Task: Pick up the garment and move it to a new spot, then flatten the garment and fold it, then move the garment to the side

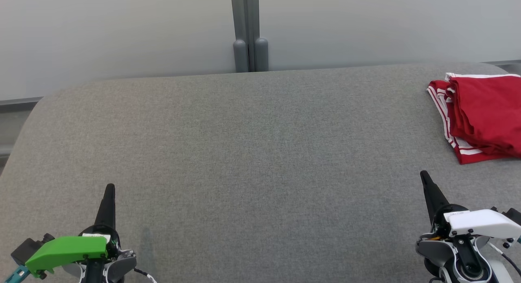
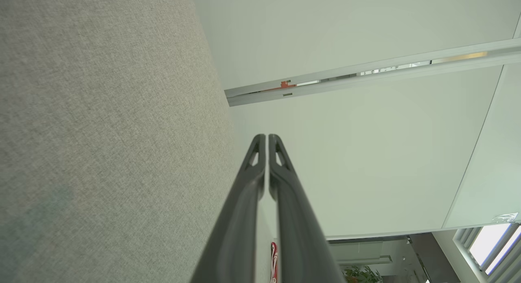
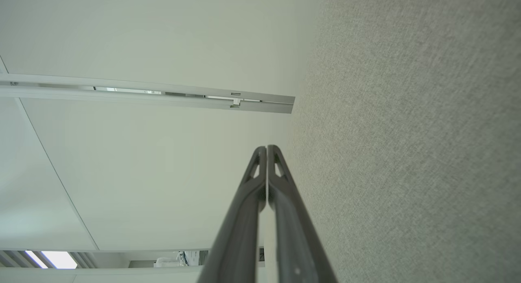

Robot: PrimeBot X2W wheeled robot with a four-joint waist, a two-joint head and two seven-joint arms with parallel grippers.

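Observation:
A red garment [image 1: 482, 114] with white stripes along its edges lies folded at the far right of the grey fabric table [image 1: 252, 152]; a thin sliver of the garment [image 2: 274, 256] shows between my left fingers in the left wrist view. My left gripper [image 1: 109, 188] rests low at the front left, shut and holding nothing, its tips [image 2: 266, 137] pressed together. My right gripper [image 1: 424, 174] sits at the front right, also shut with nothing in it, its tips [image 3: 267, 148] touching. The right gripper lies a short way in front of the garment, apart from it.
A pale partition wall [image 1: 122, 30] with a grey post [image 1: 249, 30] stands right behind the table's far edge. The table's corners are rounded at left and right. A wide stretch of bare grey cloth lies between the two grippers.

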